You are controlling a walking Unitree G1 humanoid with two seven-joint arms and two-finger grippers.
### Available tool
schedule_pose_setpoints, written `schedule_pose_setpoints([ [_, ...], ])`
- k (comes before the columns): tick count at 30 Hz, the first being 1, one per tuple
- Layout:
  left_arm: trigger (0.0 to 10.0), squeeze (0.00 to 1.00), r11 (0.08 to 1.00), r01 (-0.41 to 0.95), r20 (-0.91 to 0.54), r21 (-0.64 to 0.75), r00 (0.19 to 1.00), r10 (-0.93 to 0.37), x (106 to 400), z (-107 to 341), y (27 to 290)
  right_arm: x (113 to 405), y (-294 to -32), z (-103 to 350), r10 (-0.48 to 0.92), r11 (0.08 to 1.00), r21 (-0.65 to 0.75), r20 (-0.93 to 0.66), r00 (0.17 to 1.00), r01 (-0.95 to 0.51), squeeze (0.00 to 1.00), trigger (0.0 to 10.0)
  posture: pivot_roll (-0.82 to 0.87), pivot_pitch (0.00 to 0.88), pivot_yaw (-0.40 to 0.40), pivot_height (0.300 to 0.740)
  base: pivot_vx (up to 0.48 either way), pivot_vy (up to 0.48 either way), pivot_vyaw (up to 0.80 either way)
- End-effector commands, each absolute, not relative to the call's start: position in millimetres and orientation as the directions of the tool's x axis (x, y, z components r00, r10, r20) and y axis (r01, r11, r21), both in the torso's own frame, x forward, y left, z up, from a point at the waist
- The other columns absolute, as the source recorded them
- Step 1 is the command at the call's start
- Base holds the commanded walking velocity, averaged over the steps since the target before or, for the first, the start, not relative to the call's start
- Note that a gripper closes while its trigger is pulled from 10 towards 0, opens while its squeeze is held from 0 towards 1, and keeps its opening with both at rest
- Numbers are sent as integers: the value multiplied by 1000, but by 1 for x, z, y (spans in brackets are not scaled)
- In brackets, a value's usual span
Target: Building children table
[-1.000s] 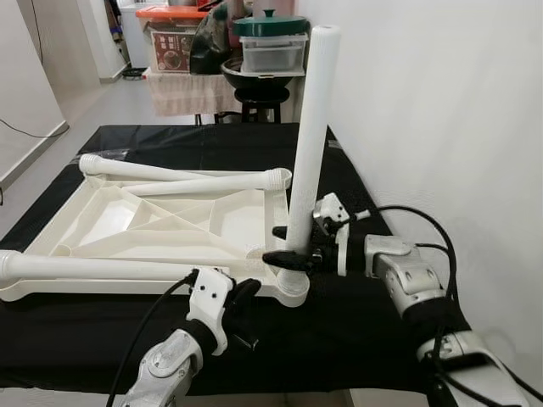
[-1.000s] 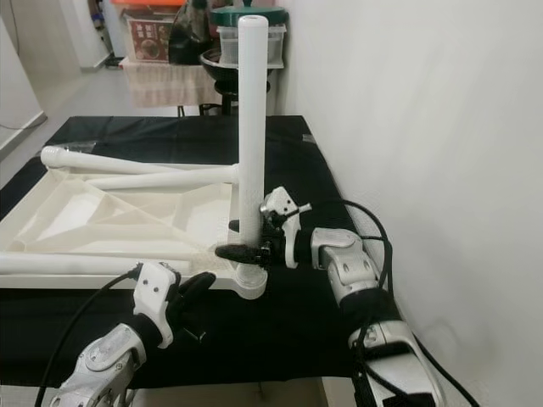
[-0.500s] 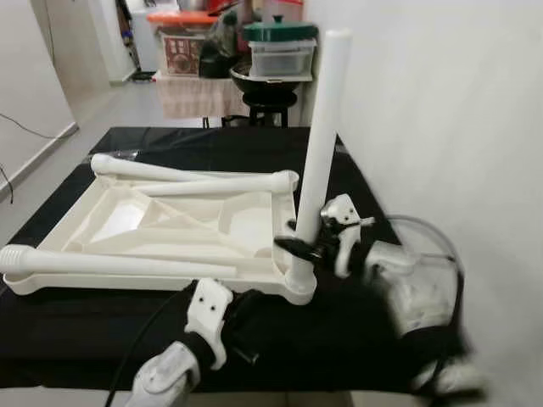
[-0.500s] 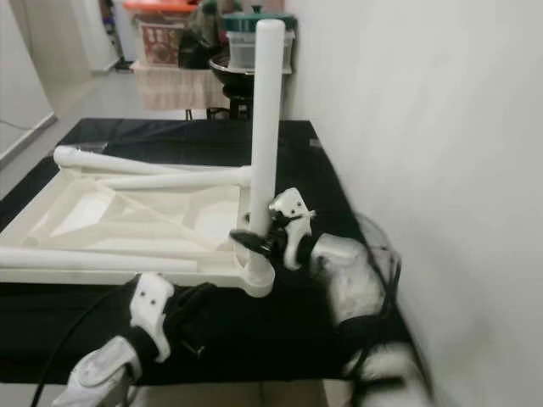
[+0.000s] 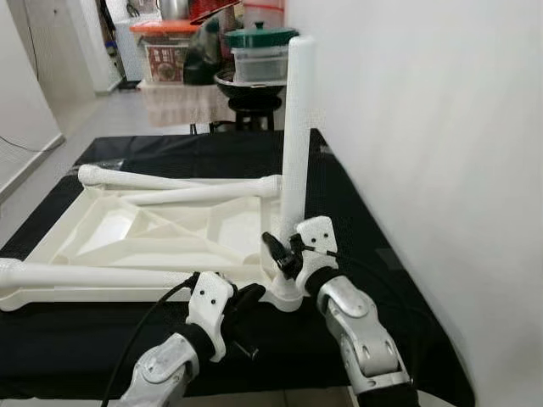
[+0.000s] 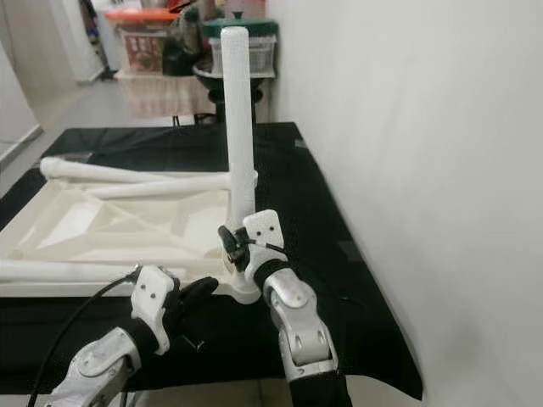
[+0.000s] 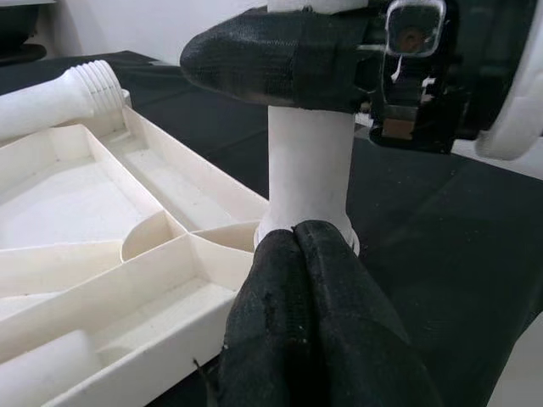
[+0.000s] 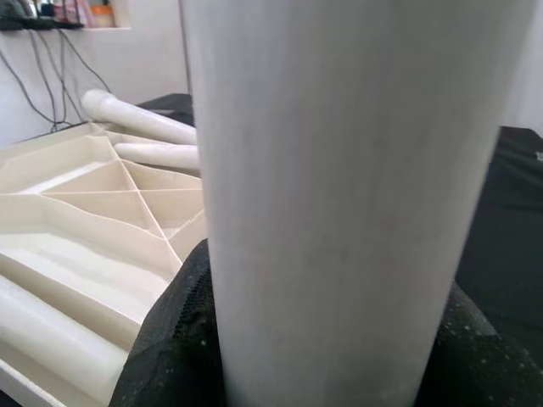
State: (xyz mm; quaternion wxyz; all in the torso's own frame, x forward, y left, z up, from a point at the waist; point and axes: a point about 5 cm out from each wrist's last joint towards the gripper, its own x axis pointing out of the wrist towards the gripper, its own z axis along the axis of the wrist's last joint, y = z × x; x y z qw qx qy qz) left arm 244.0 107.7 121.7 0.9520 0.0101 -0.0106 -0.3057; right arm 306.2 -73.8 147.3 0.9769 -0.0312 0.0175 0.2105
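My right gripper (image 5: pixel 280 254) is clamped round the upright leg (image 5: pixel 295 136) low down, just above its corner socket on the upturned tabletop (image 5: pixel 161 225); axis vertical. My left gripper (image 5: pixel 246 298), fingers together, sits beside the socket, holding nothing.

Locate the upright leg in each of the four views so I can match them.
Left eye view: upright leg stands right of centre, in the tabletop's near right corner.
Right eye view: leg left of centre, same corner.
Left wrist view: its base at centre, behind the shut left gripper.
Right wrist view: leg close up, between the right gripper's fingers.
Shared landmark: the ribbed white tabletop.
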Motion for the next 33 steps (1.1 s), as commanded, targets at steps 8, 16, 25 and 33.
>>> schedule_pose_setpoints([
  [8, 10000, 0, 806, 592, -18, 20, 806, -592, 247, 116, 105, 310, -74, 140, 669, 744, 106, -100, 737, -660, 1000, 10000, 42, 0, -27, 740, 0, 0, 0],
  [16, 10000, 0, 807, 590, -19, 12, 807, -590, 249, 113, 102, 323, -99, 170, 933, 338, -46, -118, 341, -940, 0, 10000, 36, 0, -34, 740, 0, 0, 0],
  [25, 10000, 0, 806, 592, -23, 7, 806, -592, 250, 111, 101, 346, -113, 185, 960, 255, -1, -123, 253, -967, 0, 0, 47, 0, -35, 740, 0, 0, 0],
  [33, 10000, 0, 805, 594, -23, 0, 804, -594, 249, 110, 101, 348, -121, 185, 969, 209, -9, -136, 209, -978, 0, 0, 39, 0, -31, 740, 0, 0, 0],
])
